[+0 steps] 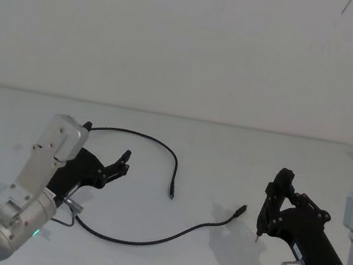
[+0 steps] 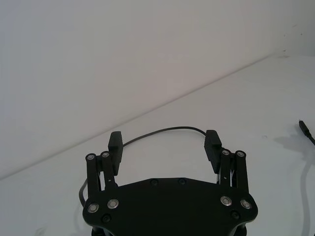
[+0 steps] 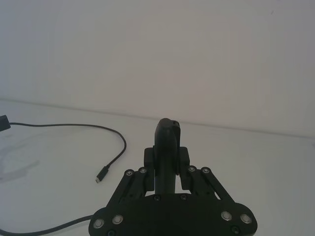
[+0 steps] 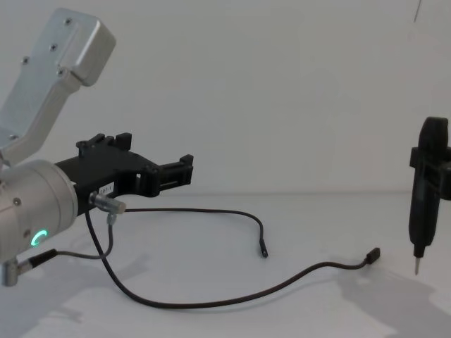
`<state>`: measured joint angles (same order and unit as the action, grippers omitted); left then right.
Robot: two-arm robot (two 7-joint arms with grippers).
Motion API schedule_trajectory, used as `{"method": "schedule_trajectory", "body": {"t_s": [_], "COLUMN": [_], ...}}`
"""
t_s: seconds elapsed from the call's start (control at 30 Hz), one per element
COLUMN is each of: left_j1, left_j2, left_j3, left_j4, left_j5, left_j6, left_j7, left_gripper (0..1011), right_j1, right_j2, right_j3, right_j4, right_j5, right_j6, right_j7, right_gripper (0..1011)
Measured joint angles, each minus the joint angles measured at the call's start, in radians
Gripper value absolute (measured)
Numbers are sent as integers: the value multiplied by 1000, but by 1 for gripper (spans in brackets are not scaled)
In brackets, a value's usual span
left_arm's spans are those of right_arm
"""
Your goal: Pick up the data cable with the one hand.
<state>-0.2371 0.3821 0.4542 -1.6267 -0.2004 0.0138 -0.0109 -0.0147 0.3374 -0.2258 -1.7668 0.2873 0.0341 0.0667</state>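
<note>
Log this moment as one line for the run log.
left gripper: jaws open, hovering by data cable | data cable: loose on table, ungrasped | right gripper: holds upright black tool

A plain white table [image 1: 225, 167] carries one limp black data cable [image 1: 146, 241], sprawled in loose curves.

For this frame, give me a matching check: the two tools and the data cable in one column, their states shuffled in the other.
Column one:
1. left tool
2. right tool
3. data cable

Column two:
a. lying loose on the table, untouched
b. shut on a black stylus
c. open, holding nothing

Pairs: 1-c; 2-b; 3-a
</note>
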Motion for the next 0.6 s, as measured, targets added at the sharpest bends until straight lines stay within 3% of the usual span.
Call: {"method": "schedule_trajectory", "body": {"t_s": [0.6], "left_j1": [0], "left_j2": [0], "left_j3": [0], "left_j4": [1], "left_j5": [0], "left_j6": [0], "left_j7": [0], "left_gripper": [1001], "right_j1": [0], "right_j2": [0], "right_j3": [0], "right_j4": [0], "right_j5": [0], "right_j6": [0], "right_j7": [0], "right_gripper": [279]}}
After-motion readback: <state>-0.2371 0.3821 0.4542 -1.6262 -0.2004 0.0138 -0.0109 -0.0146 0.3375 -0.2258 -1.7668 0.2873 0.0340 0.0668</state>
